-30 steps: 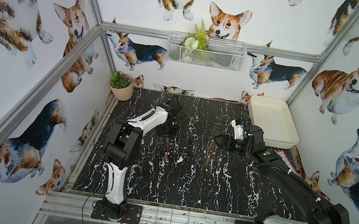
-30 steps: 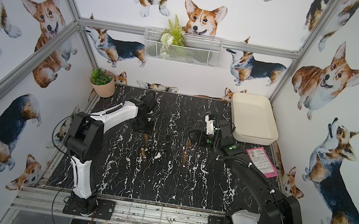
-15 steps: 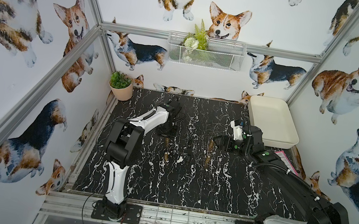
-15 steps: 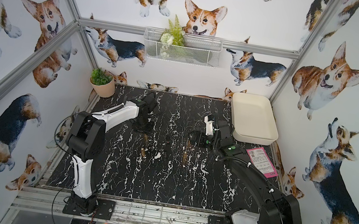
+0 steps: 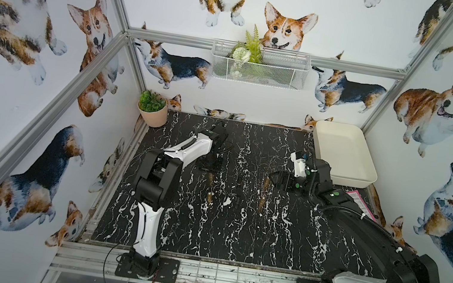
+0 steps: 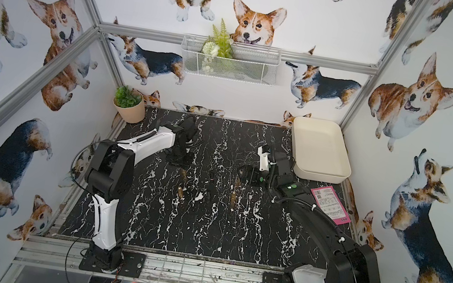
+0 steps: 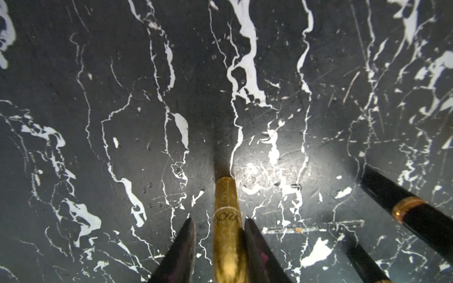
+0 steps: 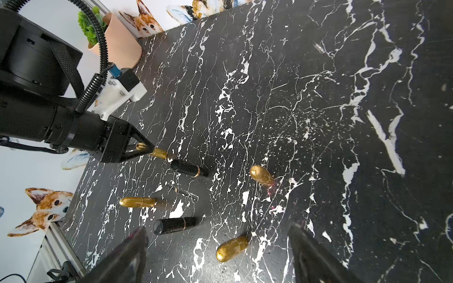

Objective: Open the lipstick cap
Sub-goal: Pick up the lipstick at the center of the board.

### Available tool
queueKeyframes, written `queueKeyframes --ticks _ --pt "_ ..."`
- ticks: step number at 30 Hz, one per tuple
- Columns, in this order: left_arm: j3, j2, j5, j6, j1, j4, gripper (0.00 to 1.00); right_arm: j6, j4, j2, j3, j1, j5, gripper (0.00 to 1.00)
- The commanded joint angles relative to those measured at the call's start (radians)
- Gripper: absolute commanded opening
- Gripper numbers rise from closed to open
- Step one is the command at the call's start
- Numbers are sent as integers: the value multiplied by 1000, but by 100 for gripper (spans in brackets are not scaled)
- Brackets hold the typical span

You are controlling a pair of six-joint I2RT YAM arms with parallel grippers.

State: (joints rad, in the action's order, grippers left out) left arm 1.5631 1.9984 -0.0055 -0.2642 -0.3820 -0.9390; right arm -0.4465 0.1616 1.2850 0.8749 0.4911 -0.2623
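Nearest the arm bases, a loose gold capsule-shaped lipstick (image 8: 232,248) and a black cylindrical lipstick tube (image 8: 175,225) lie flat on the black white-veined marble-pattern tabletop (image 5: 233,238); the right gripper (image 8: 218,226) hangs near them with its jaws spread wide and empty. Beyond these, the left gripper (image 7: 218,219) straddles the glittery gold lipstick (image 7: 226,220), which lies flat on the tabletop left of centre: one finger (image 7: 255,245) touches its side and a narrow gap shows at the other, so the jaws are not clamped. At the far edge stand a white rectangular plastic tray (image 5: 343,152) and a small green plant in a terracotta pot (image 5: 152,110).
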Motion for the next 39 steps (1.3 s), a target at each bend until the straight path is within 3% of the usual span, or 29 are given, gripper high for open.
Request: queueKeyframes --ticks 1,14,17,22,32,39 --pt "-3 -6 9 8 1 -19 31 5 -17 3 7 2 6 92" --pt "15 -20 8 21 1 -55 11 17 -17 4 24 2 -24 91" --pt "58 -45 26 32 1 -104 5 29 -13 -3 35 3 -58 90" --pt "185 -97 71 46 -17 -229 5 97 27 -7 80 28 -90 88" --pt "340 -200 316 1 -71 -351 5 362 79 -38 131 175 15 88" --pt "361 -268 472 -24 -126 -360 7 436 54 -14 156 254 20 86"
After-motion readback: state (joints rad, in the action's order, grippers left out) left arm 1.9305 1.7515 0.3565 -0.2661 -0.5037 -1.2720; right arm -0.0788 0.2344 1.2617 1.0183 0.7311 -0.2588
